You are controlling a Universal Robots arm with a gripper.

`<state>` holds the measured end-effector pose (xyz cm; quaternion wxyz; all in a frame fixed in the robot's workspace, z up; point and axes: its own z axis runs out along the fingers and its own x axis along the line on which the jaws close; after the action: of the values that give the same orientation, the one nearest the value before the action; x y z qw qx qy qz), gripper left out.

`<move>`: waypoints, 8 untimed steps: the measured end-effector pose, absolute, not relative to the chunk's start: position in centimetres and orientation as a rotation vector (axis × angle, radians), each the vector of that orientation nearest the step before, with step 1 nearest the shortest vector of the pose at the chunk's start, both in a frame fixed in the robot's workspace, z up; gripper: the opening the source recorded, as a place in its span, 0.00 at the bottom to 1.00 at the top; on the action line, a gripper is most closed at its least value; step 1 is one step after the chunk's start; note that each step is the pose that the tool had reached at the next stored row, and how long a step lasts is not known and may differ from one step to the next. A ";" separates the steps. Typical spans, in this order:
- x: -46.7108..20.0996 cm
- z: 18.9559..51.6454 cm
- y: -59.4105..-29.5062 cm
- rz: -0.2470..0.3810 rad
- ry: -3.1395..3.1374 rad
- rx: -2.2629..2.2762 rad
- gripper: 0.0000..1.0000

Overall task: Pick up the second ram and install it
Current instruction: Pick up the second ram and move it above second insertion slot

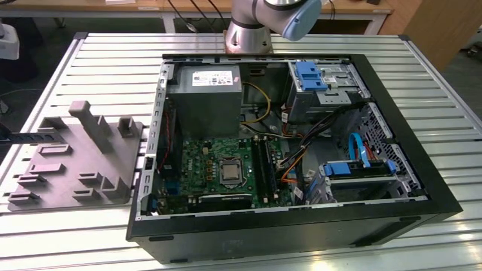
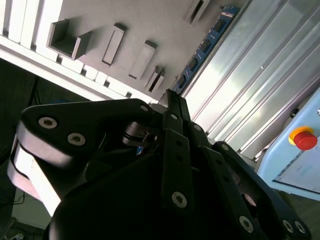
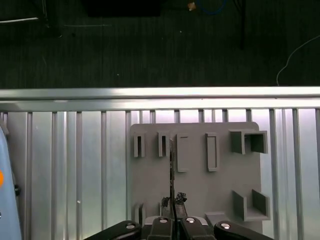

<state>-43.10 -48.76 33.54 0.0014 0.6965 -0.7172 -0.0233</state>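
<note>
Evidently pinching one end of the memory stick (image 2: 204, 46) with the gripper (image 2: 170, 97), closed down to the stick's thickness, over the grey slotted block (image 1: 75, 164) just beside the open computer case (image 1: 301, 226), at the exterior view's left. Could twist or slip from so narrow a hold, or snag on a post (image 1: 81, 110). Counted: one stick, one gripper, one block, one case.
</note>
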 end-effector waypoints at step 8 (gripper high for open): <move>-43.1 35.3 -48.8 -0.073 -2.251 2.186 0.12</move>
<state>-43.10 -48.76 35.26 0.0014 0.6965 -0.7172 -0.0233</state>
